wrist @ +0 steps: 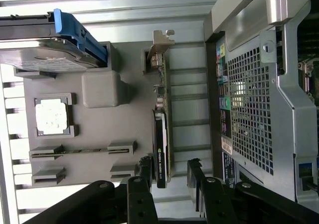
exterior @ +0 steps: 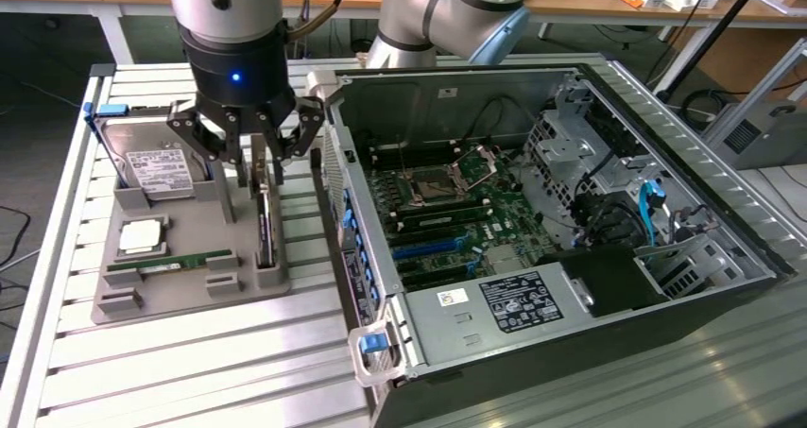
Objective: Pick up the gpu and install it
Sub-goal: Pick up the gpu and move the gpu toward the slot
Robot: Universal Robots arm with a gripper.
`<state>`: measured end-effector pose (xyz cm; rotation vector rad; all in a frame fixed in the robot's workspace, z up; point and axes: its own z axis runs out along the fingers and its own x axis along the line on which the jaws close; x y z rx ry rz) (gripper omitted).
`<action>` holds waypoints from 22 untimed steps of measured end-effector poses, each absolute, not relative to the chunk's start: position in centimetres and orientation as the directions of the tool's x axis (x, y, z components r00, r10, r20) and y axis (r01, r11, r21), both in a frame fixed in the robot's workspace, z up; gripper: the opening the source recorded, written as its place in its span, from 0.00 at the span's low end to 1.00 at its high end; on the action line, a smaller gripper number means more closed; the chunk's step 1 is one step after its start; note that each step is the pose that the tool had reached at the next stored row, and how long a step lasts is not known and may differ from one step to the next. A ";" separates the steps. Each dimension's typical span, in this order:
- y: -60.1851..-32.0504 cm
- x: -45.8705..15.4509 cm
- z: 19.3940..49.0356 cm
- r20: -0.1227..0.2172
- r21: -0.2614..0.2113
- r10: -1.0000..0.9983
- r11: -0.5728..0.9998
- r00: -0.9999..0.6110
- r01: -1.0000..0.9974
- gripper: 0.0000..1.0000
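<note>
I have the gripper (exterior: 259, 173) low over the grey holder tray (exterior: 189, 300) on the slatted desk (exterior: 189, 371). Its 2 fingers are partly open, 1 on each side of the gpu (exterior: 265, 230), and they are not clamped on it.

The gpu stands on edge in its slot. Reading the exterior view as a clock face centred on the tray, it runs along the 3 o'clock edge, nearest the open computer case (exterior: 530, 220). In the wrist view the dark card (wrist: 162, 134) passes between the fingertips (wrist: 144, 165), with its silvery bracket at the far end from the gripper (wrist: 168, 167).

On the same clock face, the hard drive (exterior: 158, 168) leans in its cradle at 11 o'clock. The processor chip (exterior: 142, 234) lies flat near 9 o'clock, and the green memory stick (exterior: 170, 261) sits on edge toward 7 o'clock. The case lies on its side at 3 o'clock of the tray, with its motherboard exposed.
</note>
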<state>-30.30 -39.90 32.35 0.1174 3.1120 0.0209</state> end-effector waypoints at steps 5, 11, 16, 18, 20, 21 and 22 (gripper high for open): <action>-39.9 -30.3 32.2 -0.027 0.013 0.075 0.997 -0.997 0.075 0.42; -39.9 -30.3 32.0 -0.027 0.013 0.075 0.997 -0.997 0.075 0.42; -39.9 -30.3 32.0 -0.027 0.012 0.075 0.997 -0.997 0.075 0.42; -39.9 -30.3 31.9 -0.027 0.012 0.075 0.997 -0.997 0.075 0.42; -39.9 -30.3 31.9 -0.027 0.011 0.075 0.997 -0.997 0.075 0.42; -39.9 -30.3 31.9 -0.027 0.011 0.075 0.997 -0.997 0.075 0.42; -39.9 -30.3 31.8 -0.027 0.011 0.075 0.997 -0.997 0.075 0.42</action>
